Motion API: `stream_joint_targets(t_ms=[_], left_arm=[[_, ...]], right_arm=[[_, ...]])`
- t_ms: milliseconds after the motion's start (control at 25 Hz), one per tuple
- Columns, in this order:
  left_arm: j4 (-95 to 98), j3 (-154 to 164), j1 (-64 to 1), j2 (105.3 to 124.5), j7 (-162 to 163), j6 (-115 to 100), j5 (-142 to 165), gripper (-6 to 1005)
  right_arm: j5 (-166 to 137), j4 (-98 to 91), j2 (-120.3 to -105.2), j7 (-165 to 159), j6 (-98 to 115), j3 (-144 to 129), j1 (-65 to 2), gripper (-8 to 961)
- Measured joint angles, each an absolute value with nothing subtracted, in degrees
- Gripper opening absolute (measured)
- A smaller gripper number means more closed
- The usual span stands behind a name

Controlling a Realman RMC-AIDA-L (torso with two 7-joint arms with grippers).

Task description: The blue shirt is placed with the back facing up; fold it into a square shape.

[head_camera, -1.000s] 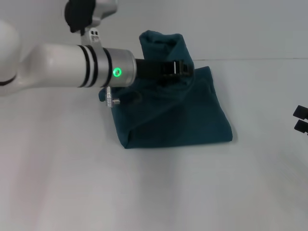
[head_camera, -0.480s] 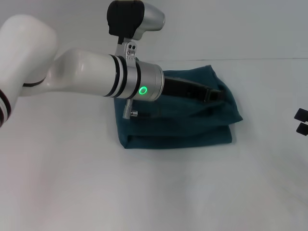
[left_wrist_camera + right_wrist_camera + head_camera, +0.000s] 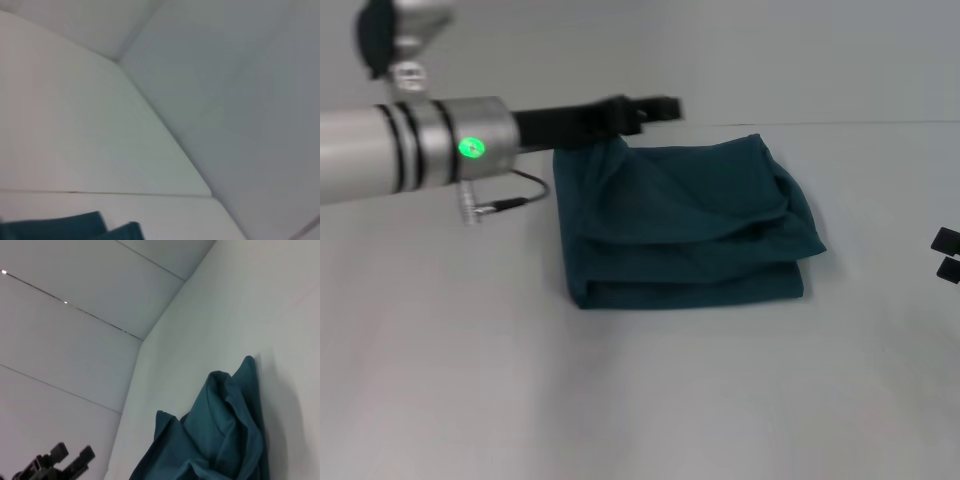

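the blue shirt point(image 3: 685, 222) is lying folded into a thick, roughly square bundle on the white table point(image 3: 620, 400), near the middle of the head view and a little toward two o'clock from centre. its upper layers are sitting rumpled, with loose folds bulging along the three o'clock edge, while the six o'clock edge is showing stacked layers in a fairly straight line.

the left gripper point(image 3: 655, 108) is hanging above the table at about twelve o'clock of the shirt, just over the bundle's far left corner, its black fingers pointing toward three o'clock. whether cloth is touching it there cannot be told, and the jaws' state cannot be told either. the left arm's white and silver forearm point(image 3: 410, 155), with a green light glowing on it, is stretching in from nine o'clock.

the right gripper point(image 3: 946, 254) is sitting at the three o'clock edge of the head view, well apart from the shirt, with only two dark tips showing; its jaws are open.
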State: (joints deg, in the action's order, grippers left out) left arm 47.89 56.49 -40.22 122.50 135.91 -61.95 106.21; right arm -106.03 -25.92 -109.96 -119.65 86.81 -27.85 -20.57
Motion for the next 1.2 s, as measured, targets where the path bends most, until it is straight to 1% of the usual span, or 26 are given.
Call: stream_joint_targets(t_ms=[120, 200, 320, 480, 640, 840, 960, 1200], left_arm=[[45.5, 55.5, -39.3, 120.13, 143.4, -63.1, 106.4, 657], [44.5, 55.1, -38.5, 119.43, 146.5, -63.7, 106.5, 679], [44.3, 53.1, -36.6, 119.37, 148.0, -65.2, 106.5, 689], [44.3, 49.6, -34.2, 119.45, 146.9, -68.4, 106.5, 686], [44.8, 44.4, -32.0, 119.09, 144.6, -73.4, 108.1, 684], [45.5, 35.2, -29.2, 118.76, 143.7, -79.3, 114.1, 684], [45.7, 32.5, -27.7, 118.94, 142.8, -80.8, 114.7, 683], [45.4, 31.7, -26.6, 119.42, 142.1, -81.5, 114.4, 683]], right_arm=[[-106.1, -25.9, -109.95, -119.8, 86.4, -27.9, -20.6, 688], [-106.1, -25.9, -109.95, -119.8, 86.1, -27.9, -20.6, 687], [-106.7, -26.1, -109.95, -119.7, 86.0, -28.3, -20.9, 686], [-111.3, -29.1, -109.73, -119.7, 86.6, -30.5, -23.4, 683], [-116.6, -35.3, -109.40, -120.0, 88.1, -34.2, -28.9, 681], [-124.3, -44.7, -109.35, -119.2, 88.9, -39.9, -38.1, 678], [-127.9, -49.1, -110.20, -116.8, 88.7, -45.0, -43.1, 677], [-135.3, -51.8, -114.10, -115.5, 83.8, -53.1, -51.0, 674]])
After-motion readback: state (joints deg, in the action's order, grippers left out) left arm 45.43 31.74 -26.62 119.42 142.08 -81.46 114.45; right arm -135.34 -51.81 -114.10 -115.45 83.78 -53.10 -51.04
